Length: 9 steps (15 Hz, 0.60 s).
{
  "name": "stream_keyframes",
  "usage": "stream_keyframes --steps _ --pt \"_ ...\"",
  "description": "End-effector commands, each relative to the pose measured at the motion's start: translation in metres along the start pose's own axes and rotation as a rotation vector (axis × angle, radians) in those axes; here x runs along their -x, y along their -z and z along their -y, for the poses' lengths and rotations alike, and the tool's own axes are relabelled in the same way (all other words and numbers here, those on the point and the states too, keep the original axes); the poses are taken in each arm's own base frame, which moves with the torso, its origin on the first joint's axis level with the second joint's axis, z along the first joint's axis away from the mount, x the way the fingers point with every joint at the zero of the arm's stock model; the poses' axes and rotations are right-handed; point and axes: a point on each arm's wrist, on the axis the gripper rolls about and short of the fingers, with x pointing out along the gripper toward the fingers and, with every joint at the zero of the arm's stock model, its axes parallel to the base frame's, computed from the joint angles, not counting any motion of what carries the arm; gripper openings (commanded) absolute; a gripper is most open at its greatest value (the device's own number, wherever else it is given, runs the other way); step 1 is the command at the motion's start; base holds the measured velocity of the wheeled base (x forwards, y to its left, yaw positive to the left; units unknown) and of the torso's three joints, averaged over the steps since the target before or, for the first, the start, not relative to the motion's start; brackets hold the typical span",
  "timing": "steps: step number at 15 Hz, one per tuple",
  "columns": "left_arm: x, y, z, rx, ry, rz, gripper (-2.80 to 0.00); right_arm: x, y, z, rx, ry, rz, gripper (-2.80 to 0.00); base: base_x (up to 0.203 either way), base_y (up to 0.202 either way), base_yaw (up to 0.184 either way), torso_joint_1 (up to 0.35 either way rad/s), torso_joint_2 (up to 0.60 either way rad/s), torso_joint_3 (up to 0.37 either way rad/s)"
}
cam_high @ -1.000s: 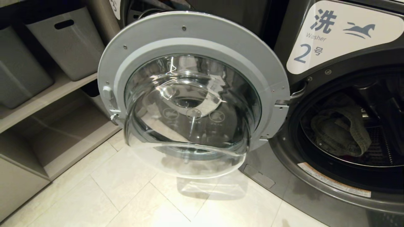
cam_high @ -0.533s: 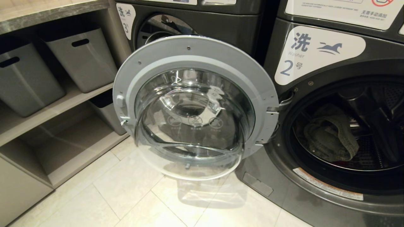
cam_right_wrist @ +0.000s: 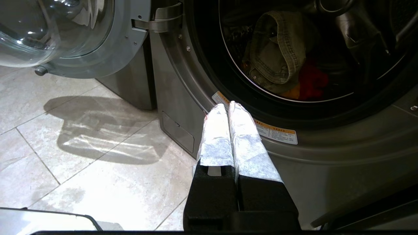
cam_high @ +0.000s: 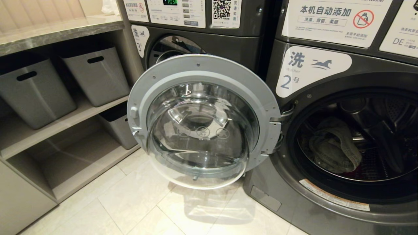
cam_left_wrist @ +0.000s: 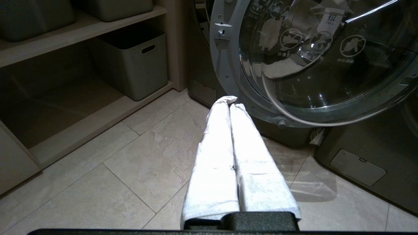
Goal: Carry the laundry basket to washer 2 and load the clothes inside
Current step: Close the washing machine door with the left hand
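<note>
Since a second ago the head view has tilted up, bringing the control panels into sight. Left hand (cam_left_wrist: 230, 101) has its fingers pressed together, holding nothing, hanging above the floor tiles near the open door (cam_high: 202, 120). Right hand (cam_right_wrist: 227, 106) is likewise closed and empty, before washer 2 (cam_high: 313, 70), whose drum holds the clothes (cam_right_wrist: 277, 55).

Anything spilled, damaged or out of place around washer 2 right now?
Nothing stands out. The dark grey front-loading washer 2 has its round glass door swung fully open, and the grey-green denim-like piece lies inside the drum over a pink-red garment. The pale floor tiles look dry.
</note>
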Motion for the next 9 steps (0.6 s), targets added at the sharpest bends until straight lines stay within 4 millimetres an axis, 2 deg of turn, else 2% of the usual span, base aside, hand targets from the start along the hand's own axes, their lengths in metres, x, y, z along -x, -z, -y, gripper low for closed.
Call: stream_keyframes --steps 1,4,9 --pt "-0.0020 0.0113 -0.0003 0.000 -0.002 -0.039 -2.80 -0.0001 0.0000 0.0000 0.001 -0.001 -0.002 -2.80 0.000 0.000 0.000 0.006 0.01 0.033" --pt "-0.0021 0.0113 -0.0003 0.000 -0.001 -0.040 -2.80 -0.0001 0.0000 0.0000 0.001 -0.001 -0.002 -2.80 0.000 0.004 -0.018 0.004 0.00 0.010" --pt "-0.0020 0.0113 -0.0003 0.000 -0.002 -0.039 -2.80 -0.0001 0.0000 0.0000 0.001 -0.001 -0.002 -2.80 0.000 0.006 -0.158 0.005 0.00 0.004"
